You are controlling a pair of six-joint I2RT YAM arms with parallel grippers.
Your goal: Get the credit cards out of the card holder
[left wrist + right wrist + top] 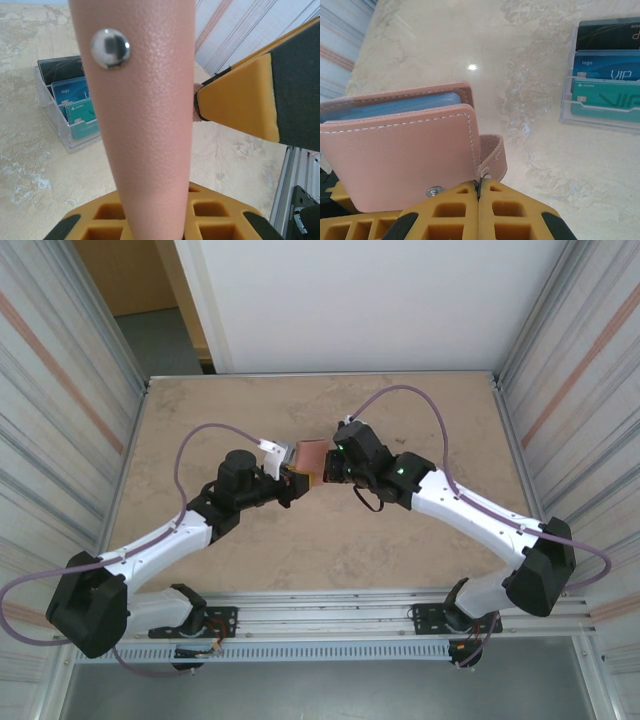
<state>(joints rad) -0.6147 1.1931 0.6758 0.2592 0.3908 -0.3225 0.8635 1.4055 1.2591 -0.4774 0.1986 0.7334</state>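
The salmon card holder (310, 458) hangs folded between both arms over the middle of the table. My left gripper (292, 480) is shut on one edge of it; in the left wrist view its grained side (145, 125) with a metal snap (110, 47) runs down into my pads (210, 220). My right gripper (479, 187) is shut on the closing tab (495, 155), beside the front panel (405, 155). Blue-grey pockets (390, 107) peek out between the panels. Black (607, 40), blue (605, 67) and teal (605, 100) credit cards stand in a clear rack.
The clear acrylic rack (75, 142) sits on the marble-patterned tabletop (430, 410) just beyond the card holder. My right gripper's yellow fingers (240, 100) show close by in the left wrist view. Ribbed walls close in the table left and right.
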